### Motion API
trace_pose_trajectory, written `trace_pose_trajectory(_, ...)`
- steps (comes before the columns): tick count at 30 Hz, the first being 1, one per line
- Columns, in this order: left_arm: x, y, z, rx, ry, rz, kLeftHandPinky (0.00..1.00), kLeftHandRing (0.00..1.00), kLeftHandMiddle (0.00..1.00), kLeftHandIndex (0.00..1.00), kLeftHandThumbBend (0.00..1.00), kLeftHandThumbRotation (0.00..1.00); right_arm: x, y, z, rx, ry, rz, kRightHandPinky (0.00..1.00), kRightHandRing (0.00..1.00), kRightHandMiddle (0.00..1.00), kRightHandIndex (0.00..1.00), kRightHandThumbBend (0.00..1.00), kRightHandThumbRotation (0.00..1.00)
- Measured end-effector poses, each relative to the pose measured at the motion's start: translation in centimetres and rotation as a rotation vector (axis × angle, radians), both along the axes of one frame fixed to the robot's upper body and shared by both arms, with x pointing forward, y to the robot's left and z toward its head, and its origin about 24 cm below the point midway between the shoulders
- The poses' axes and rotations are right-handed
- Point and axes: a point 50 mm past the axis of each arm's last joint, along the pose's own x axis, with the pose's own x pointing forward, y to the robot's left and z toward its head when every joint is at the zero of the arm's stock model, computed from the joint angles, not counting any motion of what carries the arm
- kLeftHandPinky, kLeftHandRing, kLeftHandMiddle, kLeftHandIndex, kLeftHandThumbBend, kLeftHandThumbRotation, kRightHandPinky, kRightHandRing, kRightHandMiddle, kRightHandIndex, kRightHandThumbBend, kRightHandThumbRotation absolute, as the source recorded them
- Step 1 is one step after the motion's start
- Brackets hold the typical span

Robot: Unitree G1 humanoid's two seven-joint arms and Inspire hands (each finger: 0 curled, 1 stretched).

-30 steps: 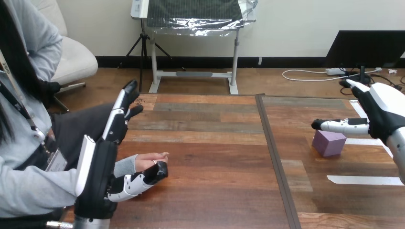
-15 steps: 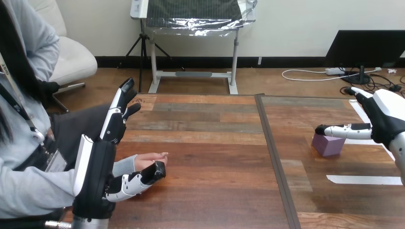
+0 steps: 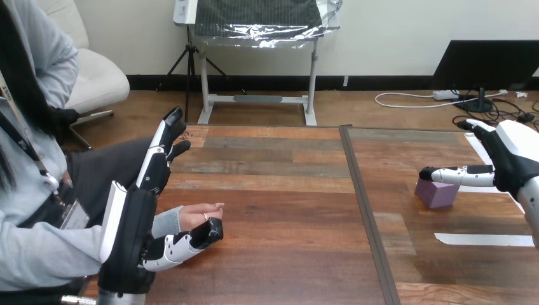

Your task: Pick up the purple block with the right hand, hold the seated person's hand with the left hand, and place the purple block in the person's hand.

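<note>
Right hand (image 3: pixel 511 159): spread open, empty, thumb reaching just over purple block (image 3: pixel 435 196) on right part of table (image 3: pixel 286 254). Looks rigid, light, flat-faced; best pinched on opposite sides. Sits lower over block than a second ago. Left hand (image 3: pixel 130 232): open beside person's hand (image 3: pixel 198 213), hardly shifted

Position: on the robot's head, above the near edge of the counter (image 3: pixel 286 254).
Direction: forward and down across the counter.
Nearness: close; the left robot hand (image 3: pixel 129 235) looms large at lower left, and the right robot hand (image 3: pixel 511 162) enters at the right edge.
Left margin: the person's hand (image 3: pixel 194 215) lies within the frame.
</note>
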Motion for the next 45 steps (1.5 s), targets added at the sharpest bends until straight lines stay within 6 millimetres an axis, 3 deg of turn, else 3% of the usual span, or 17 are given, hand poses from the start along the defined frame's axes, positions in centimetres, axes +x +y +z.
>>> trace_pose_trajectory(27, 0.0, 0.2, 0.1, -0.02, -0.004, -0.002, 0.87, 0.94, 0.97, 0.96, 1.0, 0.71, -0.4, 0.2, -1.1, -0.002, 0.041, -0.022, 0.85, 0.92, 0.93, 0.91, 1.0, 0.57)
trace_pose_trajectory(45, -0.3, 0.0, 0.1, -0.032, -0.005, -0.01, 0.87, 0.94, 0.97, 0.95, 1.0, 0.72, -0.7, 1.6, -3.0, 0.019, 0.102, -0.011, 0.85, 0.93, 0.93, 0.92, 1.0, 0.54)
